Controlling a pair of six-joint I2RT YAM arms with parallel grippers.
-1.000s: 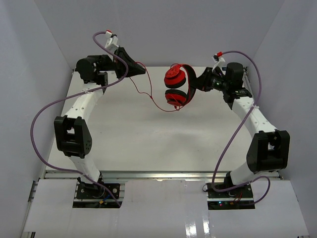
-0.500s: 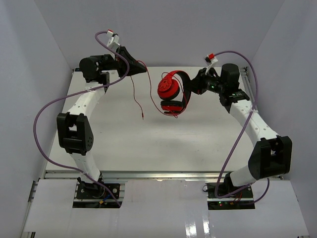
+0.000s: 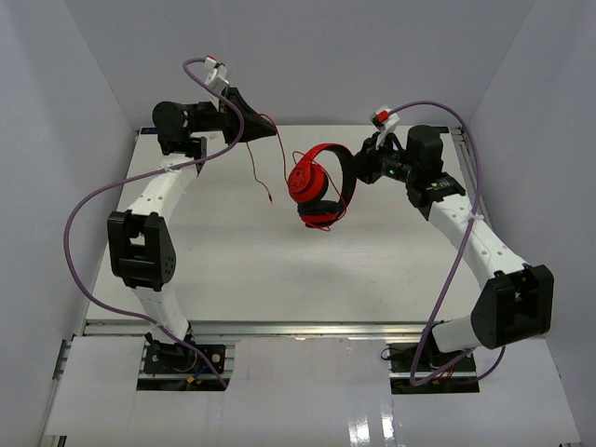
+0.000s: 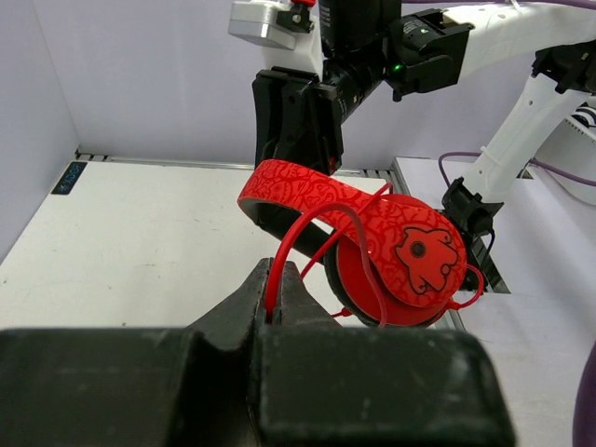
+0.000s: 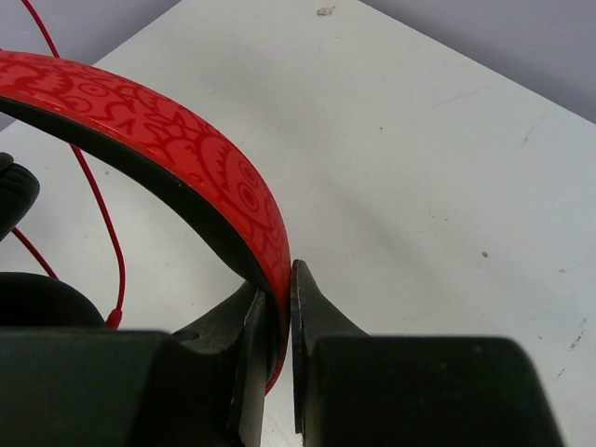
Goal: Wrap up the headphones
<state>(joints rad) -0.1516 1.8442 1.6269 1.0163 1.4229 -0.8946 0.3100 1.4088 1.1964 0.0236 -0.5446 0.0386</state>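
The right gripper [image 5: 278,284] pinched the headphones [image 4: 410,256] by the band, above the table [image 3: 233,251]. The left gripper [image 3: 273,133] pinched the cord [image 4: 277,268].

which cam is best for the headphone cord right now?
Top external: it shows the cord running from the left gripper, its loose end dangling, and the run toward the headphones. Left wrist shows only the pinch and loops by the cup; right wrist, a long stretch passing behind the headband and a short one at the left.
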